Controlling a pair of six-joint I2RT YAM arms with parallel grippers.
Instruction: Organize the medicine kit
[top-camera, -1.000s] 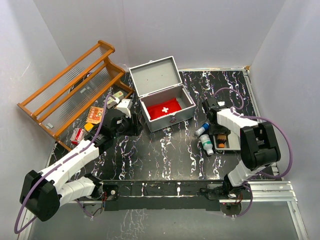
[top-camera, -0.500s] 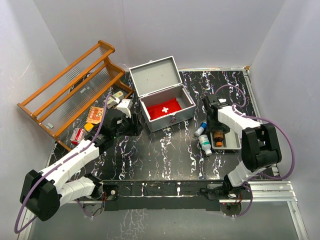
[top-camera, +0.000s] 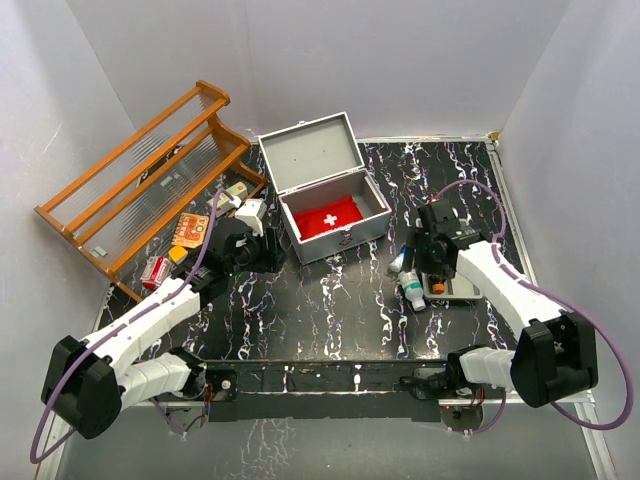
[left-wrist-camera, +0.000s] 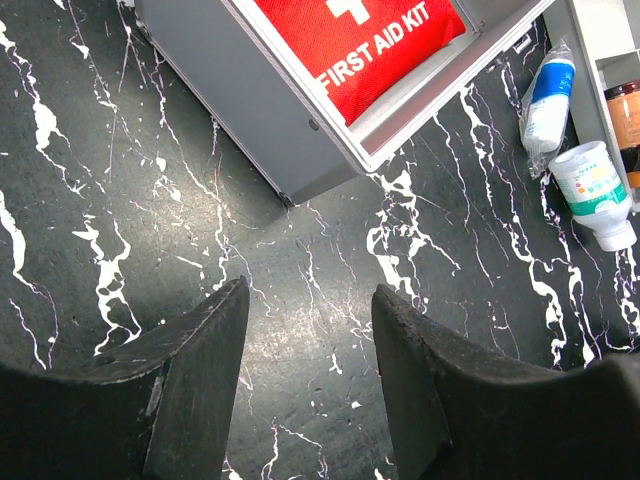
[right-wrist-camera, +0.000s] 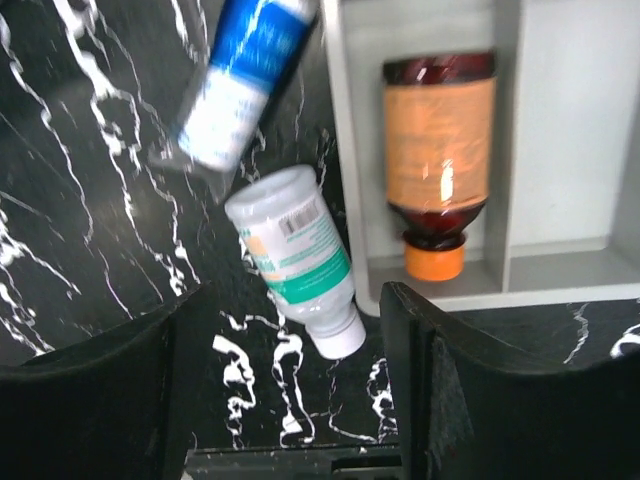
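Two arms, both claws empty. Nearest, the left gripper (left-wrist-camera: 310, 300) hangs low over bare table, jaws about half apart, nothing between them. The right gripper (right-wrist-camera: 292, 300) hovers with jaws wide over a white bottle (right-wrist-camera: 300, 265) lying on its side, not touching it. A blue tube (right-wrist-camera: 235, 80) lies just beyond, and an amber bottle (right-wrist-camera: 438, 140) rests in the tray (right-wrist-camera: 570, 130) beside. Further back, mid-table, the medicine kit (top-camera: 345, 240) stands open with its lid leaning back and a red pouch (top-camera: 328, 217) inside. It is just ahead of the left claw, well apart from the right. Judgement: sheet metal, stiff, probably weighty, smooth sides likely slippery. Pinch a thin wall rim or the lid's free edge, not the flat faces. Handle not visible.
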